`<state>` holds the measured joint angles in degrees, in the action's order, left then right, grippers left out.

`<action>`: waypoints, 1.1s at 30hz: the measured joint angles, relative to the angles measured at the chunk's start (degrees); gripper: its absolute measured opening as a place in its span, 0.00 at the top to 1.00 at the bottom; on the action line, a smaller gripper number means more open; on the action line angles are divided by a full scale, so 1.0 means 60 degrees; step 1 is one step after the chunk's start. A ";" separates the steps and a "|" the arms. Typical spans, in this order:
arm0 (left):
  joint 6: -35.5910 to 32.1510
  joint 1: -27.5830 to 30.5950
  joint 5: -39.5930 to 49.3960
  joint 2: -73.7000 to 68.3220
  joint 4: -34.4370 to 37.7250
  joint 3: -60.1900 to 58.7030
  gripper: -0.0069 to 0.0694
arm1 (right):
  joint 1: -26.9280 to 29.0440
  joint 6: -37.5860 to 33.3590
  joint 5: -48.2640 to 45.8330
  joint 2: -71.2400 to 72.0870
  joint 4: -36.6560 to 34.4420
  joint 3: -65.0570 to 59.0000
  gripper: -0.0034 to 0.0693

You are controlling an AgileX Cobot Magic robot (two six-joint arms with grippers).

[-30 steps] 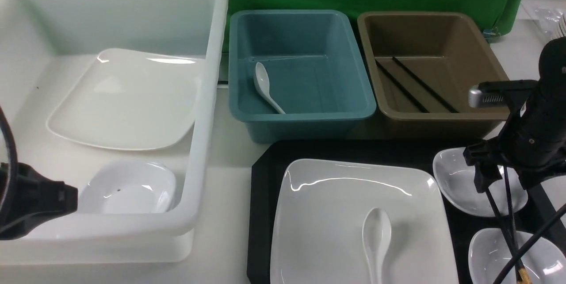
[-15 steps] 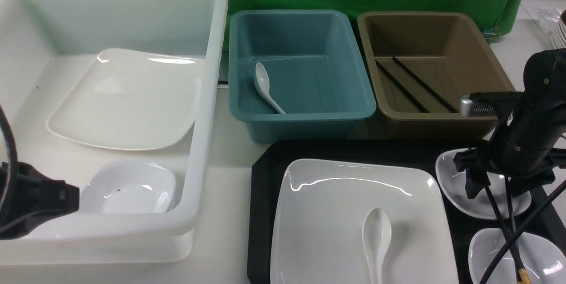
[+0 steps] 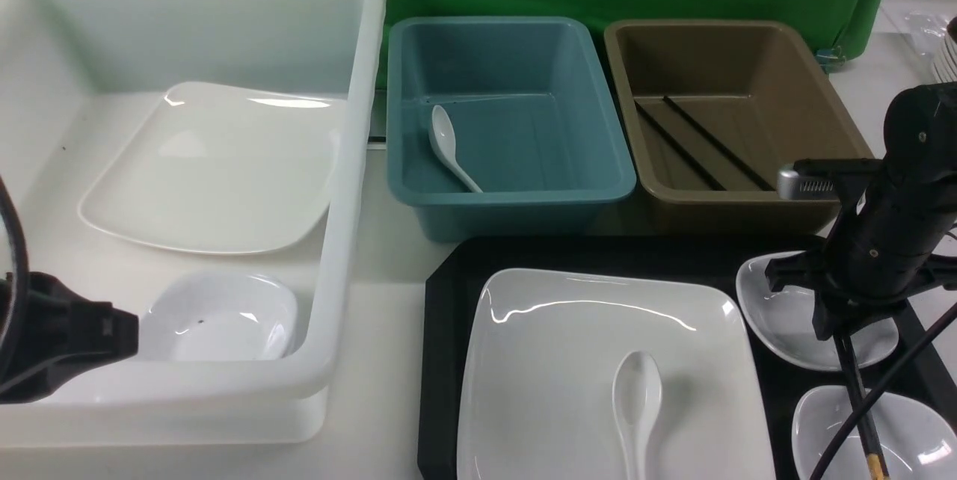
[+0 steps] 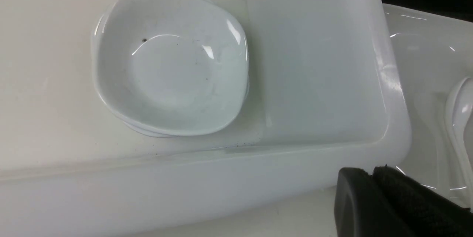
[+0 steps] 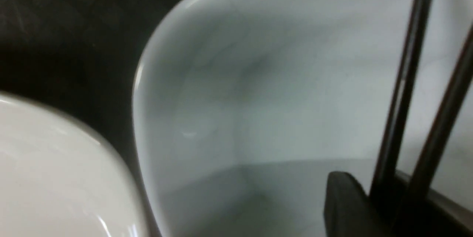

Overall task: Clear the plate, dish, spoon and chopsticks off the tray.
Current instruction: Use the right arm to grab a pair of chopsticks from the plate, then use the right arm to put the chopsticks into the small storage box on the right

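The black tray (image 3: pixel 448 278) holds the large white plate (image 3: pixel 568 360), and the white spoon (image 3: pixel 637 398) lies on that plate. Two small white dishes (image 3: pixel 777 312) (image 3: pixel 919 428) sit on the tray's right side. Black chopsticks (image 3: pixel 858 405) lie across both dishes. My right gripper (image 3: pixel 839 330) is closing on the chopsticks above the far dish. The right wrist view shows both chopsticks (image 5: pixel 402 93) between the jaws of the right gripper (image 5: pixel 391 200) over that dish (image 5: pixel 258 100). My left gripper (image 4: pixel 373 174) is shut and empty, hanging by the white tub's near rim (image 4: pixel 221 178).
The white tub (image 3: pixel 351 166) on the left holds another plate (image 3: pixel 217 173) and a small dish (image 3: pixel 220 315). A blue tub (image 3: pixel 508 196) behind the tray holds a spoon (image 3: pixel 448 143). A brown tub (image 3: pixel 748 203) holds black chopsticks (image 3: pixel 703 143). A green cloth hangs behind.
My right gripper came down a little over the far dish and its jaws began to close on the chopsticks, drawing the two sticks together. The left arm stayed put.
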<state>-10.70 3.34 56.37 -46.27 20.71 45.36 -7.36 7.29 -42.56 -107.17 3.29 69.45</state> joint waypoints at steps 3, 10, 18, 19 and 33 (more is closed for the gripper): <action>0.0000 0.0000 0.0000 0.0000 0.0000 0.0000 0.87 | 0.0000 0.0034 0.0000 0.0000 -0.0033 0.0000 0.76; 0.0000 0.0000 0.0000 0.0000 0.0000 0.0000 0.87 | -0.0008 -0.0054 -0.0050 0.0009 -0.0084 0.0000 0.87; 0.0000 0.0000 -0.0060 0.0000 0.0045 0.0000 0.87 | -0.0007 -0.0259 -0.0431 0.0511 -0.0136 0.0000 0.87; 0.0000 0.0000 -0.0072 0.0000 0.0064 0.0000 0.87 | -0.0007 -0.0385 -0.0518 0.0631 -0.0263 0.0000 0.87; -0.0008 0.0000 -0.0072 0.0000 0.0200 0.0000 0.87 | -0.0018 -0.2661 -0.0596 0.1961 -0.4104 0.0039 0.87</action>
<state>-10.75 3.34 55.94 -46.27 21.90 45.36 -7.47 -8.67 -46.13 -95.40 -21.34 69.69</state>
